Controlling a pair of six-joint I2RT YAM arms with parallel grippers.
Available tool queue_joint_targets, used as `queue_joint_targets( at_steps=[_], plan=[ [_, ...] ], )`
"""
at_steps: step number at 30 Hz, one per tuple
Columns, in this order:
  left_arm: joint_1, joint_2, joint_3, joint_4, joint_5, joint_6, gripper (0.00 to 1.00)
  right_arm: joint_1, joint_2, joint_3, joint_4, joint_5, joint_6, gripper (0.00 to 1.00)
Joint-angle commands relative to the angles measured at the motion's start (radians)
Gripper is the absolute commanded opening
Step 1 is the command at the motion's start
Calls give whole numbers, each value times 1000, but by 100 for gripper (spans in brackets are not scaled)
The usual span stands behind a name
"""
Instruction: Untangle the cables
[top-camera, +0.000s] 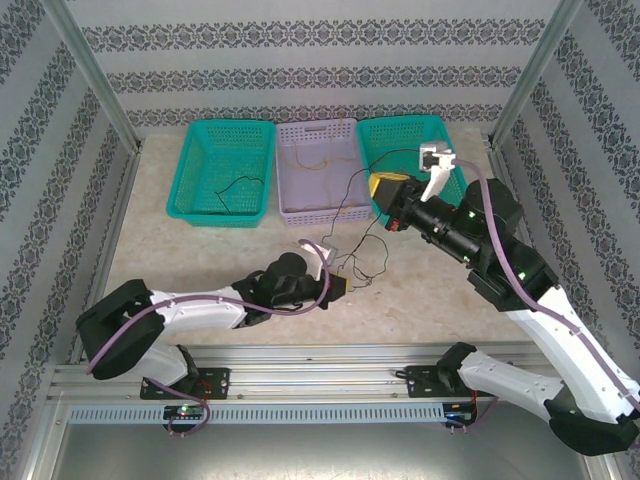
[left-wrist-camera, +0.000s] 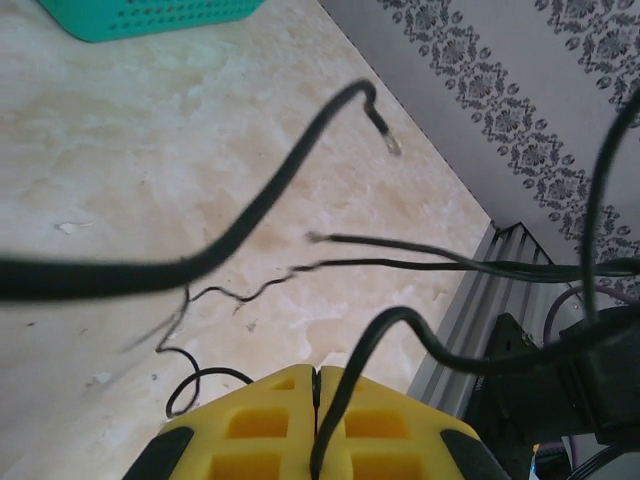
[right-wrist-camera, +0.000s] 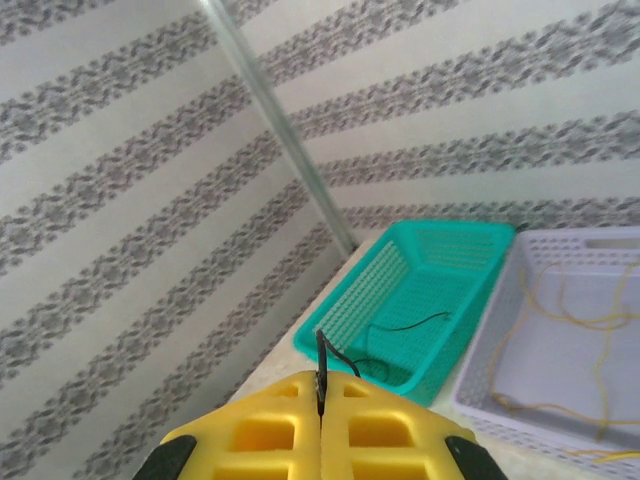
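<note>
Pinching a black strand in the seam between them, the left fingers (left-wrist-camera: 255, 430) are shut tight low over the table (top-camera: 200, 260), near its middle. The right fingers (right-wrist-camera: 270, 430) are likewise pressed together, with a short black stub poking up from between them; in the top view they hang raised above the near edge of the right green basket (top-camera: 400, 121). Between the two arms lie the black cables (top-camera: 365, 255): a loose snarl on the table just beside the left fingers, with one thin line climbing from it toward the right fingers, though whether both arms hold the same strand cannot be told. From the left wrist, several black lengths cross in the air and one bare-tipped end curls upward. Further out, a black wire (top-camera: 240, 186) already lies in the left green basket (top-camera: 230, 124), and a yellow wire (top-camera: 310, 161) lies in the lavender basket (top-camera: 318, 124) between the two green ones. The step in hand looks like drawing one strand out of the snarl, the left arm anchoring while the right pulls up and away. The next move probably calls for a slow, steady pull by the right arm, watching that the loops slip apart rather than cinch. The freed strand would then go to a basket, likely the right green one.
</note>
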Motion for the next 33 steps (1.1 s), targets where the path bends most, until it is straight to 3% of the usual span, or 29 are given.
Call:
queue_joint_targets(
  at_steps=[1, 6, 15, 20, 26, 30, 33],
  plan=[
    [36, -117, -37, -82, -13, 13, 0, -4, -63, -18, -26, 243, -76, 0],
    [61, -325, -67, -340, -92, 17, 0, -94, -158, -108, -25, 422, -113, 0],
    [141, -686, -9, -825, -304, 0, 0, -287, -195, -225, -81, 452, -91, 0],
    [253, -762, 124, -1050, -352, 27, 0, -415, -212, -293, -88, 372, -48, 0],
    [337, -734, 311, -1239, -372, 82, 0, -546, -216, -344, -116, 276, -11, 0],
    [341, -704, 357, -1249, -306, 91, 0, -574, -203, -376, -79, 108, 12, 0],
    [341, -663, 364, -1232, -234, 78, 0, -572, -164, -383, -32, -88, 17, 1]
  ],
)
